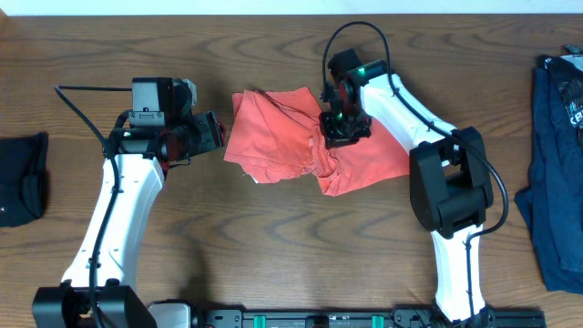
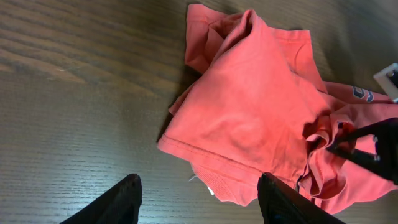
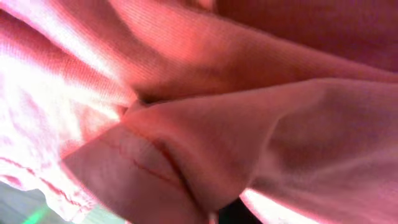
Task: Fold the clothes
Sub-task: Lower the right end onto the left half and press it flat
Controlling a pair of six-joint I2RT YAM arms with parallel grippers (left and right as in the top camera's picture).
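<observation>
- I am looking at the coral-red T-shirt, which is lying crumpled near the middle of the bench, between my two arms.
- The right pincer is coming down on the right part of the T-shirt. In the left wrist view this pincer is pressing together on a bunch of the cloth, and the fabric is puckering around it.
- The right wrist camera is showing mostly coral cloth, very close, with folds and one stitched seam.
- The left pincer is hovering just beside the left edge of the T-shirt. Its fingers are standing spread, with nothing between them.
- In the left wrist view the stitched hem of the T-shirt is running slantwise just ahead of those fingers, and a bit of navy lettering is peeking out at the far side.
- Bare wood is showing on the near side of the T-shirt between the two arms, and also beyond it at the far side of the bench.
- The navy shirt is lying at the right edge of the bench, well apart from the T-shirt.
- The black garment is lying at the left edge, partly cut off by the picture, and well apart from the left arm.
</observation>
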